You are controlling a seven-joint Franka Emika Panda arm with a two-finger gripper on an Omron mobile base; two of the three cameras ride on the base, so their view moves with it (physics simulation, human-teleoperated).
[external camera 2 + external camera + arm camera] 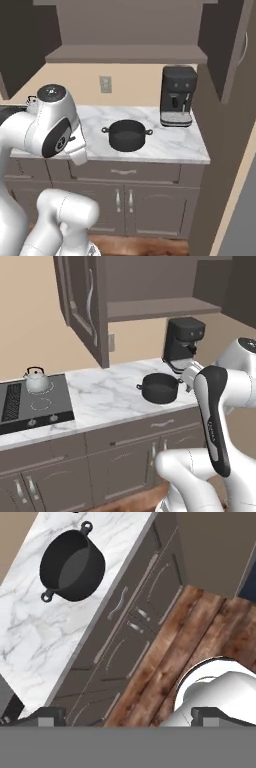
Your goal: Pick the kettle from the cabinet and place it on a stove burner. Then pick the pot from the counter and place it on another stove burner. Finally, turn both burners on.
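Observation:
The silver-grey kettle (36,380) stands on the back burner of the dark cooktop (47,406). A white ring of the front burner (41,404) lies bare. The dark charcoal pot (160,388) (127,135) (72,567) sits lidless on the white marble counter (105,393), near its front edge. My gripper (131,717) is open, its fingertips (47,716) far apart with nothing between them. It hangs in front of the counter edge and looks down on drawers and floor, apart from the pot. The wall cabinet's shelf (160,308) stands open.
A black coffee machine (182,343) (177,97) stands behind the pot against the wall. The open cabinet door (82,306) juts out above the counter between stove and pot. Dark drawers (120,627) and a wood floor (190,637) lie under my hand.

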